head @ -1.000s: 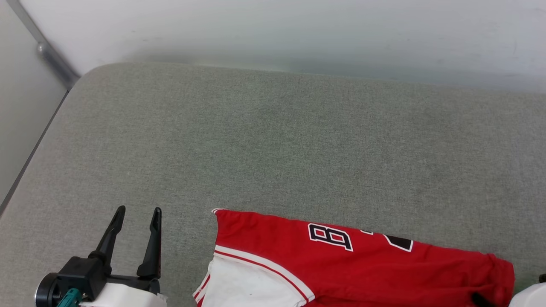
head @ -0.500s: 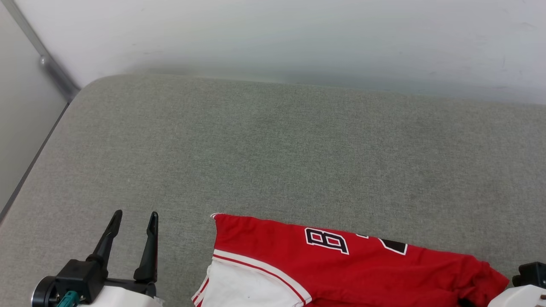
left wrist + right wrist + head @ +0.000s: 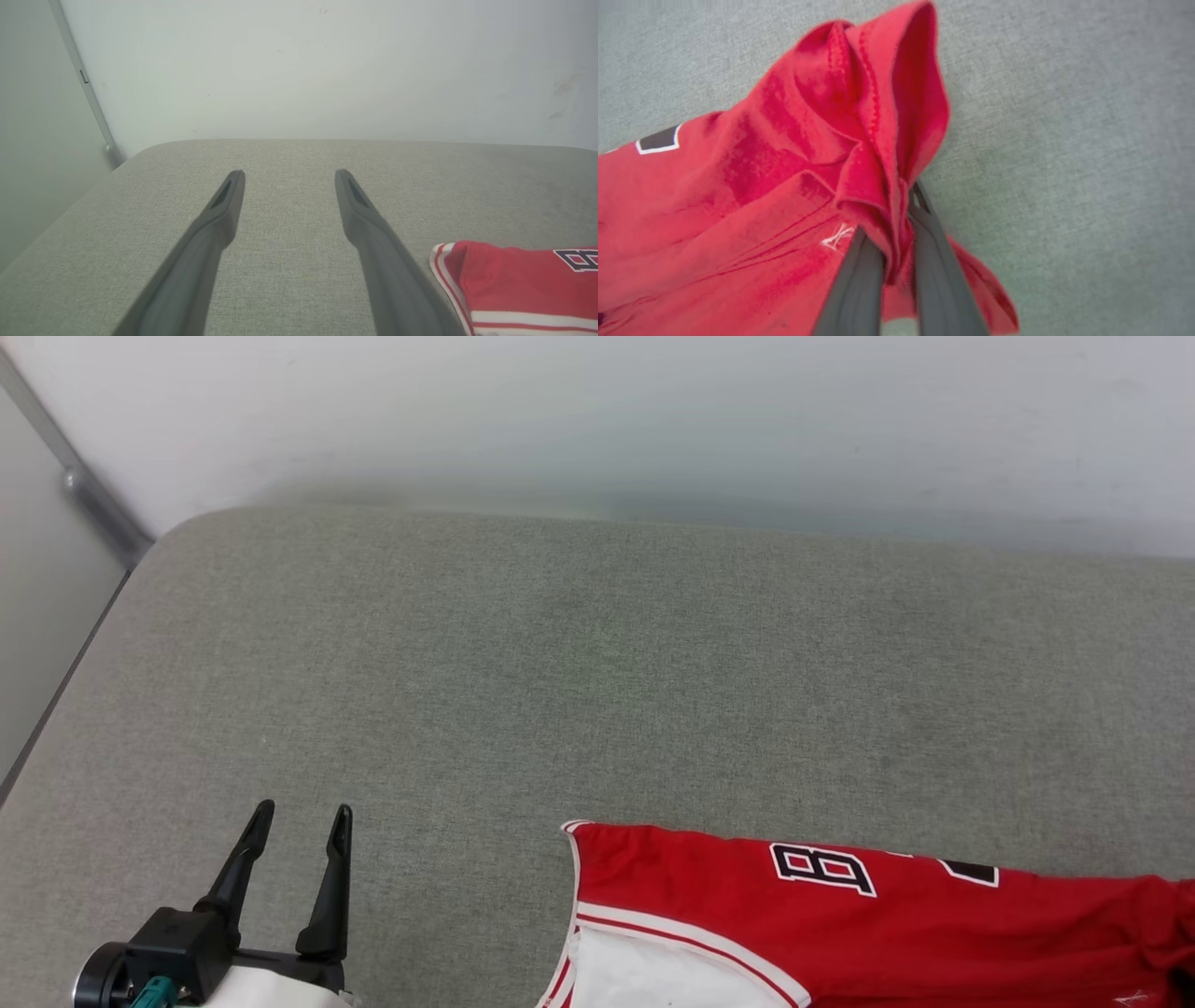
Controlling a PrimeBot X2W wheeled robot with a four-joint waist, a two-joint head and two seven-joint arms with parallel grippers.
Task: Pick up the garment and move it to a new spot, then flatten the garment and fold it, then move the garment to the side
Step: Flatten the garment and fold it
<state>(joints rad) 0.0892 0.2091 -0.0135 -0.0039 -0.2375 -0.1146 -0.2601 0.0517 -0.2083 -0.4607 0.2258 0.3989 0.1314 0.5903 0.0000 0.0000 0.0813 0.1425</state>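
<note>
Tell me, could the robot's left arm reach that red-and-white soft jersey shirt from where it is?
Probably yes: the open left gripper sits beside the red jersey shirt, just grey fabric surface between them.

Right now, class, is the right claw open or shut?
Shut: the right claw pinches a bunched fold of the red garment between its fingers.

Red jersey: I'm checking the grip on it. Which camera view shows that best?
The right wrist view: the right gripper is shut on a bunched fold of the red jersey. The head view shows its lettering and white sleeve lying on the grey fabric surface; the left wrist view shows its striped corner.
</note>
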